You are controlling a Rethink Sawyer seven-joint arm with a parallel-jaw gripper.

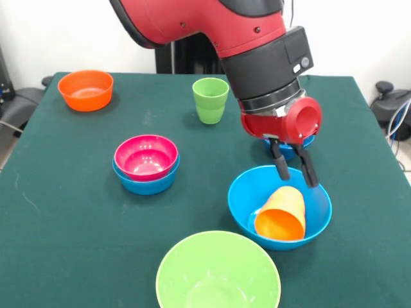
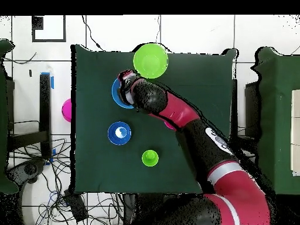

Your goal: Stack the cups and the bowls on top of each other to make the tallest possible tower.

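An orange-yellow cup (image 1: 282, 215) lies on its side inside the large blue bowl (image 1: 241, 205), its mouth facing the front. My gripper (image 1: 297, 179) hangs open just above the cup's closed end at the bowl's far rim, with nothing between its fingers. A light green cup (image 1: 210, 99) stands upright farther back. The pink-red bowl (image 1: 146, 156) sits nested in a small blue bowl (image 1: 146, 183). A large lime green bowl (image 1: 218, 273) is at the front edge. From overhead, the arm covers most of the large blue bowl (image 2: 116, 94).
A small orange bowl (image 1: 85, 90) stands at the back left corner. Another small blue bowl (image 1: 289, 151) is half hidden behind the gripper; overhead it shows as the small blue bowl (image 2: 119, 133). A magenta round thing (image 2: 66, 109) sits just beyond the table's left edge in the overhead view.
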